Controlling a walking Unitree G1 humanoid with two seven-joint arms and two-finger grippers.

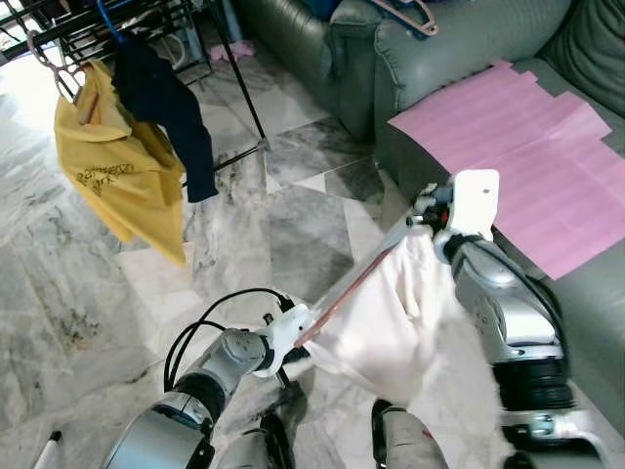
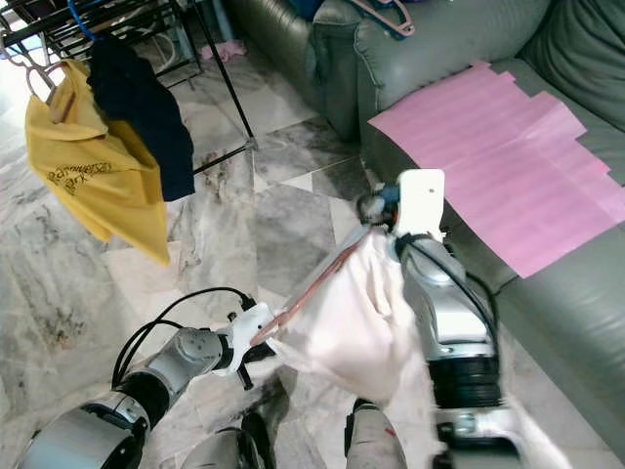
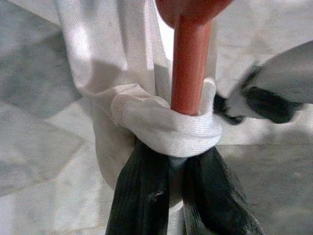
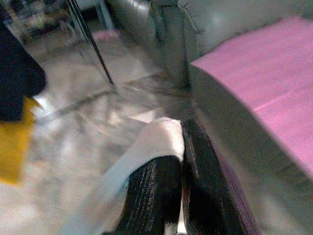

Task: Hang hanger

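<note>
So one reddish hanger (image 1: 344, 291) with one white garment (image 1: 391, 322) partly on it, stretched between both arms over the marble floor (image 1: 98, 293) — left pincer (image 3: 177, 166) clamped on one end, right pincer (image 4: 182, 147) pinching only the cloth. Two garments on the rack (image 1: 229, 59): one yellow shirt (image 1: 122, 166), one dark top (image 1: 171, 103). One pink sheet (image 1: 527, 147) — on the sofa (image 1: 410, 59).

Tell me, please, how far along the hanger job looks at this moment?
Done: the white garment is partly on the pink hanger.

In hand: the left tool is shut on one end of the hanger and the right tool on the garment's edge, holding them above the marble floor.

Left: getting the garment fully on, then carrying it to the drying rack, where a yellow shirt and a dark garment already hang.
</note>
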